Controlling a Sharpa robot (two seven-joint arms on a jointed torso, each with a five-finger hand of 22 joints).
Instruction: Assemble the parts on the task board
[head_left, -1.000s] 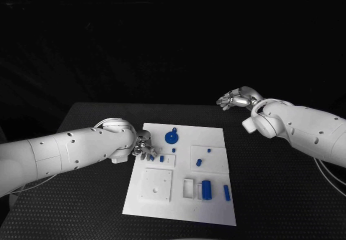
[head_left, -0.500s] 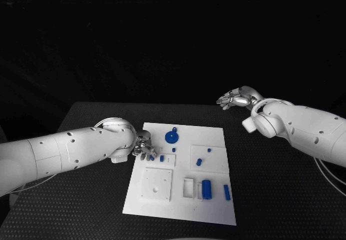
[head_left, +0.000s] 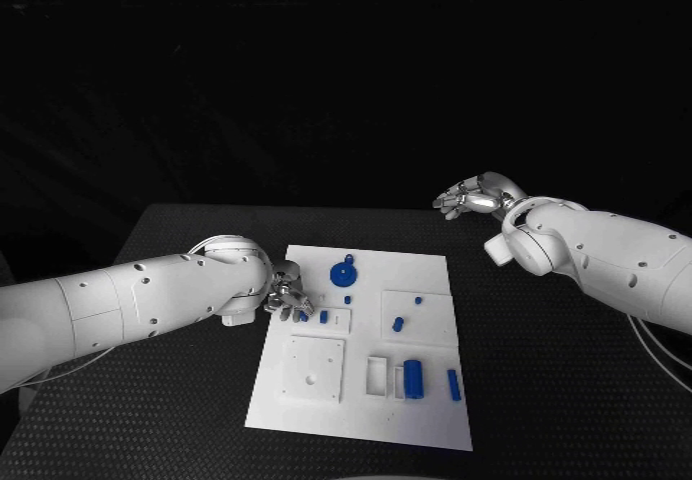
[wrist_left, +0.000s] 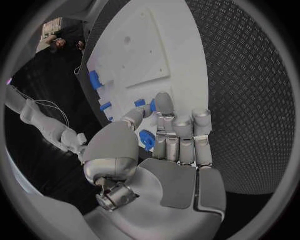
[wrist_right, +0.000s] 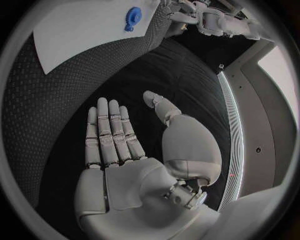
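We see the white task board at the centre of the black table. The left hand sits at its nine o'clock edge, fingers curled around a small blue part. The right hand hovers off the board toward one o'clock, flat and spread, holding nothing. A round blue wheel-shaped part lies near the board's twelve o'clock edge.

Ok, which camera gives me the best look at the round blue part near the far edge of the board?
The head view: the round blue part sits unobstructed on the task board, ahead of the left hand. The right wrist view shows it small and distorted at the circle's rim. In the left wrist view I cannot pick it out.
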